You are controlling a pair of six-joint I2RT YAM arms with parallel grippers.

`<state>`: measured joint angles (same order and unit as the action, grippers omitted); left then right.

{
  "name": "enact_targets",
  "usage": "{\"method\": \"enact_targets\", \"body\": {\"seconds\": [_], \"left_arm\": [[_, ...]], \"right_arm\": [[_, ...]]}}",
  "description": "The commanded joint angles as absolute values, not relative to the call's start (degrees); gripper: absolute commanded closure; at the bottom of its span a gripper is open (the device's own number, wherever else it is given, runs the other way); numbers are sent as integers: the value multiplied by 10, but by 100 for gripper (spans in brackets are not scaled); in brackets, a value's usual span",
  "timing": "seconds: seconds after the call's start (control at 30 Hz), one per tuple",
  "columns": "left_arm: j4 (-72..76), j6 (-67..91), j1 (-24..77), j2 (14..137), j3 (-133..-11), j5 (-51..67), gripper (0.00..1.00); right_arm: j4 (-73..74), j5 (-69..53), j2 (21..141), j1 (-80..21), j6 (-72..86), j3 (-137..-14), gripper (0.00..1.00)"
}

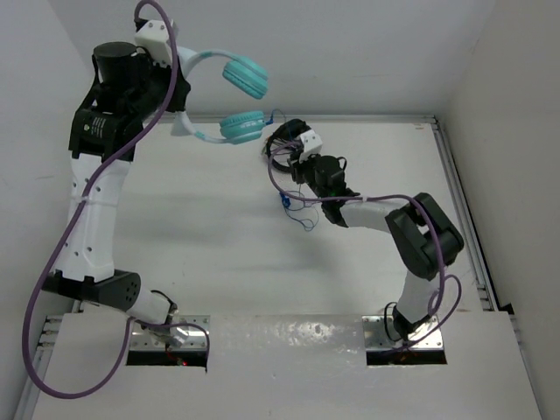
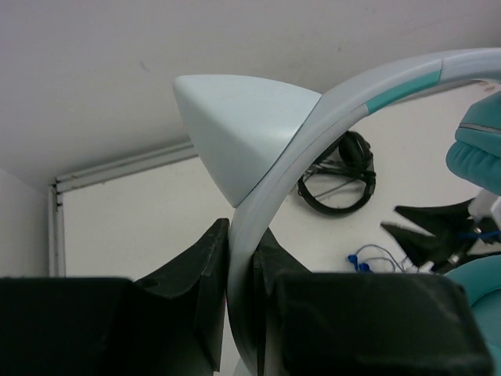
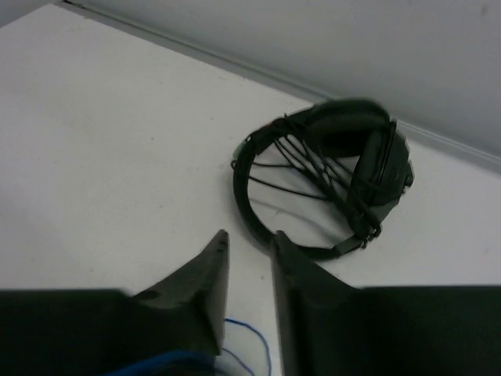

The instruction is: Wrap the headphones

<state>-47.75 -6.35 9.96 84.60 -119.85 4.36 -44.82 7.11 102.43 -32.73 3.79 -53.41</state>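
The turquoise headphones (image 1: 243, 127) hang in the air at the back left, both cups (image 1: 246, 77) pointing right. My left gripper (image 2: 243, 235) is shut on their pale headband (image 2: 313, 133), just below a pale pointed ear piece (image 2: 235, 125). Their thin blue cable (image 1: 294, 206) trails down to the table in loose loops near my right gripper (image 1: 289, 147). In the right wrist view the right gripper (image 3: 249, 239) stands open low over the table. A loop of blue cable (image 3: 254, 345) lies between the bases of its fingers, ungripped.
Black headphones (image 3: 329, 180) wound with a black cable lie on the table just beyond the right fingertips, near the back wall. They also show in the left wrist view as black headphones (image 2: 340, 176). A raised rail (image 1: 459, 188) borders the table's right side.
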Motion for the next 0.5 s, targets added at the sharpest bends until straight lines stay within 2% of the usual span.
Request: {"method": "enact_targets", "body": {"seconds": [0.0, 0.03, 0.07, 0.13, 0.23, 0.47], "left_arm": [[-453, -24, 98, 830, -1186, 79, 100], [-450, -20, 98, 830, -1177, 83, 100], [-447, -9, 98, 828, -1158, 84, 100], [-432, 14, 97, 830, -1133, 88, 100], [-408, 69, 94, 841, -1086, 96, 100], [-366, 164, 64, 895, -1016, 220, 100]], "right_arm": [[-531, 105, 1061, -328, 89, -562, 80], [-522, 111, 1065, -329, 107, -561, 95], [-504, 114, 1067, -330, 125, -562, 100], [-442, 94, 1070, -346, 155, -576, 100], [-266, 97, 1087, -411, 105, -614, 100], [-172, 148, 1143, -519, 70, -648, 100]]}}
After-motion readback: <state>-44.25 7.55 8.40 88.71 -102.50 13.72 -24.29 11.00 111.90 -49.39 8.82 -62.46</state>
